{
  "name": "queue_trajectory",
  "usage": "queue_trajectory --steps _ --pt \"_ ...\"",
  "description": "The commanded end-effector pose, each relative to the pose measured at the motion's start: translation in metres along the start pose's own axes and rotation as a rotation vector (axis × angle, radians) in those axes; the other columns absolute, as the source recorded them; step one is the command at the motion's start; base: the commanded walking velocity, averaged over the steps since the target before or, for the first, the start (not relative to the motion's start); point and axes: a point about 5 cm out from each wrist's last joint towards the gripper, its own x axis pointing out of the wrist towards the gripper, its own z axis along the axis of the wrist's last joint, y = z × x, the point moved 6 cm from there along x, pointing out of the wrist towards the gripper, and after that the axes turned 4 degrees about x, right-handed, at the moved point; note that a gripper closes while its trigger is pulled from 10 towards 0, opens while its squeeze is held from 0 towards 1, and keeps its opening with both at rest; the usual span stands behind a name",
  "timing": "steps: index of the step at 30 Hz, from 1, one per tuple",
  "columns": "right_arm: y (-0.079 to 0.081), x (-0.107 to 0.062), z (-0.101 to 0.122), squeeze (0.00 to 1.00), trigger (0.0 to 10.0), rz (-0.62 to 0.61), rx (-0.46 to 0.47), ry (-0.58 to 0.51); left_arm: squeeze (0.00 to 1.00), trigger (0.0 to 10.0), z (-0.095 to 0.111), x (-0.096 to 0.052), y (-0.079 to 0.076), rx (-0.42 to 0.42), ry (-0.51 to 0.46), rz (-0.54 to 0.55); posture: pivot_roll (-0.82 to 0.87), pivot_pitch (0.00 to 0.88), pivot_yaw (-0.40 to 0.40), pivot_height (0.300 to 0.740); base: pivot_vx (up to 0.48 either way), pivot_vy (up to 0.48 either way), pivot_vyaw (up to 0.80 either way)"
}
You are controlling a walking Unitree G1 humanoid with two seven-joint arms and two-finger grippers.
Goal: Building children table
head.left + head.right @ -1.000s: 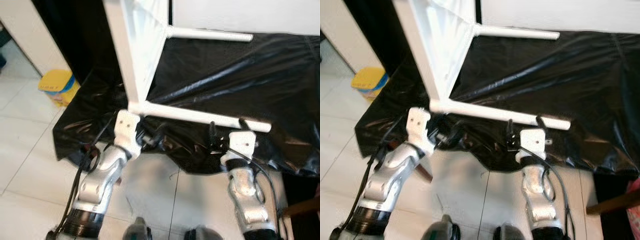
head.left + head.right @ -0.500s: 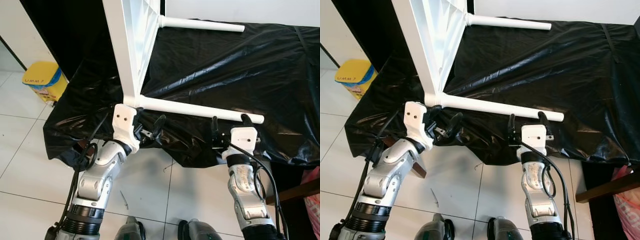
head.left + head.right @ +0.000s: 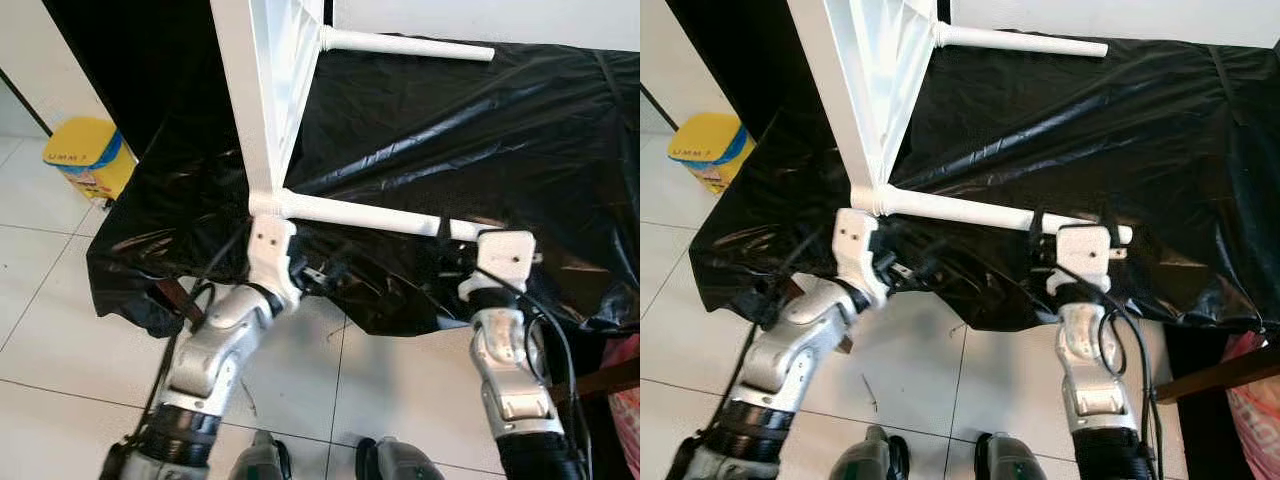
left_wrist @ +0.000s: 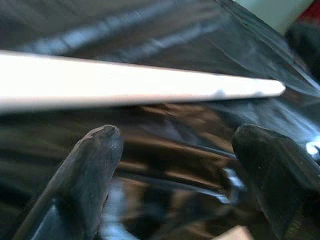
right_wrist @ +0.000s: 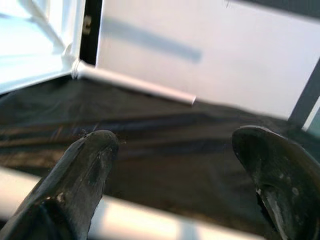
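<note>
1. A yellow container (image 3: 88,165) stands on the tiled floor (image 3: 40,300), well left of the white table (image 3: 268,90).
2. The white table lies on its side on a surface draped in black plastic sheet (image 3: 470,130), its top upright, two legs pointing right.
3. The left gripper (image 4: 175,150) sits just below the table's near corner, fingers spread, nothing between them; the near leg (image 3: 370,215) runs just beyond the fingertips.
4. The right gripper (image 5: 175,150) is at the near leg's free end, fingers wide apart, the leg passing beneath them, ungripped.
5. The far leg (image 3: 405,45) juts right from the table's upper corner.
</note>
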Motion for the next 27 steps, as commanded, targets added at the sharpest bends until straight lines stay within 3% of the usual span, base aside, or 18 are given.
queue_trajectory --steps 1,7,17,20,23,25,27 --pt "-0.002 0.0 0.006 0.0 10.0 -0.002 -0.025 -0.023 0.0 10.0 -0.003 0.007 -0.014 -0.092 0.018 -0.122 0.05 0.167 -0.002 0.74 0.0 0.0 0.0" --pt "0.008 0.002 0.029 0.0 10.0 0.074 -0.099 -0.124 0.0 10.0 0.007 0.027 0.009 -0.287 -0.027 0.001 0.04 0.168 0.005 0.74 0.0 0.0 0.0" --pt "0.014 0.006 0.06 0.0 10.0 0.116 -0.187 -0.258 0.0 10.0 0.004 0.037 0.035 -0.415 -0.028 0.113 0.03 0.163 0.01 0.74 0.0 0.0 0.0" --pt "0.01 0.011 0.082 0.0 10.0 0.09 -0.219 -0.335 0.0 10.0 0.003 0.039 0.049 -0.474 -0.037 0.181 0.03 0.158 0.012 0.74 0.0 0.0 0.0" --pt "0.009 0.011 0.085 0.0 10.0 0.084 -0.226 -0.35 0.0 10.0 0.003 0.039 0.051 -0.48 -0.04 0.187 0.03 0.158 0.012 0.74 0.0 0.0 0.0" --pt "0.005 0.019 0.109 0.0 10.0 0.069 -0.261 -0.432 0.0 10.0 0.0 0.042 0.063 -0.522 -0.036 0.242 0.02 0.156 0.01 0.74 0.0 0.0 0.0" --pt "0.004 0.02 0.115 0.0 10.0 0.068 -0.269 -0.451 0.0 10.0 0.0 0.043 0.066 -0.532 -0.039 0.258 0.02 0.156 0.009 0.74 0.0 0.0 0.0"
